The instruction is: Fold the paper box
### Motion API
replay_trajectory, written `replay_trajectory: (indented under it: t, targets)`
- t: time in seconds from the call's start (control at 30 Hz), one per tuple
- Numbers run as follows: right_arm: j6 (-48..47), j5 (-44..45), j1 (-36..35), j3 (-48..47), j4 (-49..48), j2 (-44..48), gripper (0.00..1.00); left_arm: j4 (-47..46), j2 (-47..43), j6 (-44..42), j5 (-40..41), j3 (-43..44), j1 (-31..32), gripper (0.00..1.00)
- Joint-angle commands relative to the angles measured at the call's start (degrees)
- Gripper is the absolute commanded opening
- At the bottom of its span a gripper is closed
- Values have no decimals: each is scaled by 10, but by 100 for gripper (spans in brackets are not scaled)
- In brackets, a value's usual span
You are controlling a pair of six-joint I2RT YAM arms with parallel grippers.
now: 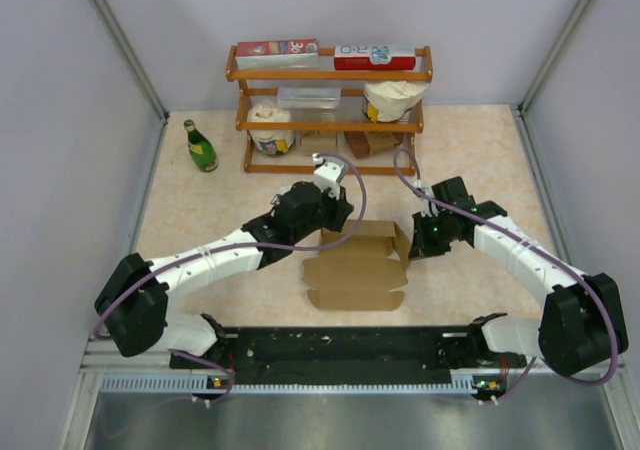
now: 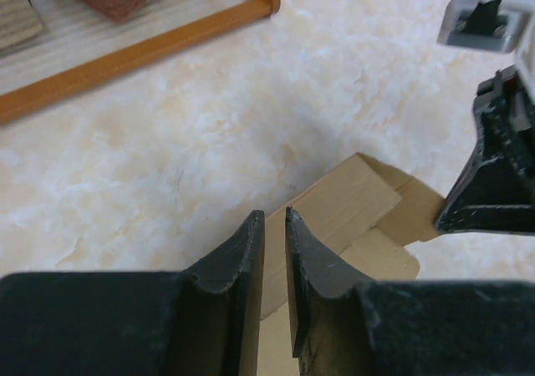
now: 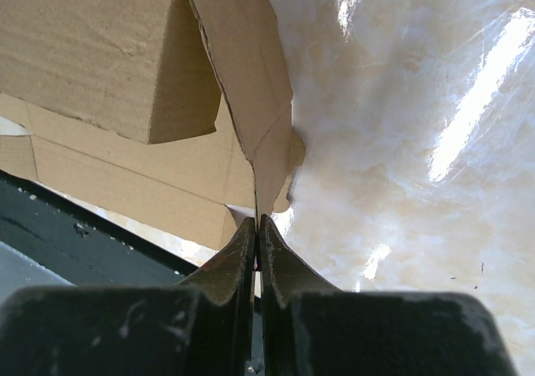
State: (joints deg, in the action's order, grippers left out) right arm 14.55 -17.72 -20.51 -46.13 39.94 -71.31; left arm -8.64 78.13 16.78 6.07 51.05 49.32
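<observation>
Worktop [image 1: 200, 220]: cream-and-peach marbled sheet, glossy. The right wrist view shows bright streaks of light on it. Plain pale grey walls close it in on three sides, with metal frame bars at the corners. A black rail [image 1: 340, 345] runs along the near edge between the arm bases.

Far edge: a wooden rack [image 1: 330, 75] with three shelves.
- Top shelf: two red-and-white cartons. The left carton [image 1: 276, 52] carries a large "30"; the lettering on the right carton [image 1: 374, 57] is too small to read.
- Middle shelf: a clear plastic tray [image 1: 309, 97] and a white tub [image 1: 392, 102].
- Bottom shelf: a second white tub [image 1: 270, 128] with a printed band that cannot be read, and small brown blocks [image 1: 365, 143].

A green bottle [image 1: 200, 146] stands upright on the worktop, just left of the rack. Its label cannot be read.

Paper box [image 1: 360, 265]: plain brown cardboard with no print, in the middle of the worktop between the two arms. It is partly formed, with the far and right walls raised and the near flaps lying flat.

Left end effector [image 2: 274, 234]: at the box's far left corner. Its jaws stand narrowly apart with nothing between them, above the box.

Right end effector [image 3: 257, 234]: at the box's right side. Its jaws are pressed together on the thin edge of an upright side flap.
</observation>
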Motion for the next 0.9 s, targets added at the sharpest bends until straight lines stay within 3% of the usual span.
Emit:
replay_trajectory:
  t: [0.0,0.27,0.87]
  targets:
    - [-2,-8,-8,-11,-11,6,0,1,10,-14,-32,-12,-10,20]
    - [-1,-19,-7,-18,-11,6,0,12,10,-3,-89,-37,-9,15]
    - [4,-53,-23,-30,-17,1,0,3,-32,19,-84,-104,-8,13]
